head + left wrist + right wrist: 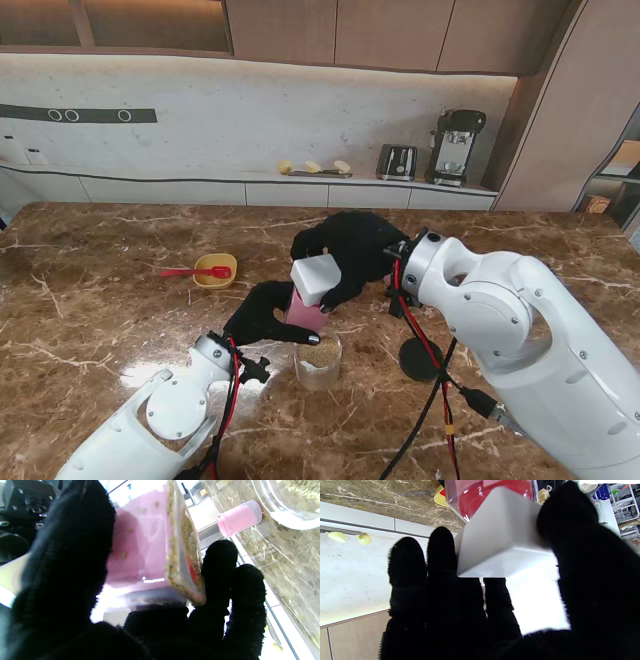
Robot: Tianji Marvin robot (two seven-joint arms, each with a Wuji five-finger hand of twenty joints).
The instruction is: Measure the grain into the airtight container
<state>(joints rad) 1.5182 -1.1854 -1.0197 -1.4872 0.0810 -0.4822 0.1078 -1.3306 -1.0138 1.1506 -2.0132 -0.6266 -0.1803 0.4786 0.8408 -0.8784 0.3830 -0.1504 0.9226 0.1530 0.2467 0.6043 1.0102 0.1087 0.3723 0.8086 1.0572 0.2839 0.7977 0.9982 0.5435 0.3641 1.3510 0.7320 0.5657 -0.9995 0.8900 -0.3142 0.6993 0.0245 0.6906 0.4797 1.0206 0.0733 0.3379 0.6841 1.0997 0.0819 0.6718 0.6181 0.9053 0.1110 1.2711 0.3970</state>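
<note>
The left hand (262,313) is gripping the pink dispenser (307,312) around its lower body, fingers closed on it from the left. In the left wrist view the thumb (65,562) is pressing one pink wall while the fingers (220,562) are curling round the far edge, and grain (186,542) is lying along a clear face of the dispenser.

The right hand (345,250) is closing over the dispenser's white end (318,279) from the far side. The right wrist view shows the white end (500,542) clamped between thumb and fingers (442,555).

The dispenser is being held tilted above the table, white end up. A clear glass jar (318,362) is standing on the marble table (100,330) just nearer to me than the dispenser, with a layer of grain in it.

Farther left, a yellow bowl (214,271) is sitting with a red spoon (196,271) resting across it. A black disc (420,358) is lying to the jar's right.
</note>
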